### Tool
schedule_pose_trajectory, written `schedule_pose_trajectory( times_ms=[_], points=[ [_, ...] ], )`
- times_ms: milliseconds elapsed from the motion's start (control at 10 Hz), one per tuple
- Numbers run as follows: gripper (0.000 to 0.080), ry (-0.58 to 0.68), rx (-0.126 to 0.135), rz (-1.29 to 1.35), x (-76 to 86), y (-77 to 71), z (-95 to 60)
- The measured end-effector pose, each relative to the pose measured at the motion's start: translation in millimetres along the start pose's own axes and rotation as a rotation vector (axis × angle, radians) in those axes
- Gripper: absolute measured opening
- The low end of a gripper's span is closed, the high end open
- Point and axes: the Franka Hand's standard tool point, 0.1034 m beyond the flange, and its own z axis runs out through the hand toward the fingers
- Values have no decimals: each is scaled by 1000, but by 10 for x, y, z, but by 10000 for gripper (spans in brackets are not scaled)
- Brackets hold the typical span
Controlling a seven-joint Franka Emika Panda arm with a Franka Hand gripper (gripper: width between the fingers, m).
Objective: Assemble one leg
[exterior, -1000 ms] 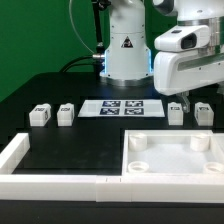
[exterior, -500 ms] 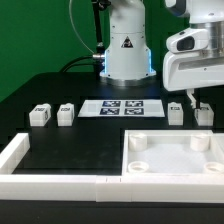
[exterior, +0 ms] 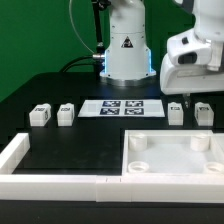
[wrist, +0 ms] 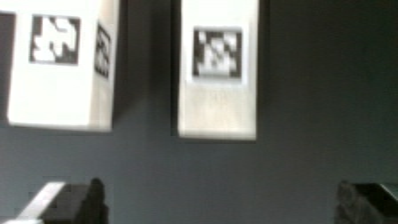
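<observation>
Four legs (exterior: 40,115) (exterior: 65,114) (exterior: 176,113) (exterior: 204,113), one panel (exterior: 170,160), one marker board (exterior: 122,108)

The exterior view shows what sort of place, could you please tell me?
Probably a robotics lab bench: a Franka arm on a black table, the marker board, and tagged white legs laid out by a square panel.

The four legs (exterior: 40,115) are white, each with a black-and-white tag; the desk (exterior: 70,150) is black; the marker board (exterior: 122,108) is white with black tags; the panel (exterior: 172,166) is plain white.
</observation>
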Motion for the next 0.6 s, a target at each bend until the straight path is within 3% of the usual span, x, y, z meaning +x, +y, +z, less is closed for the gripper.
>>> schedule_pose_trajectory(
  times_ms=[200,400,500,600],
  points=[
    [649,-167,3,21,66,-24,24],
    [649,-379,-13,15,-21,15,62],
    [649,-387,-8,14,71,-6,81],
    [649,-395,-15,32,48,-37,116]
  ],
)
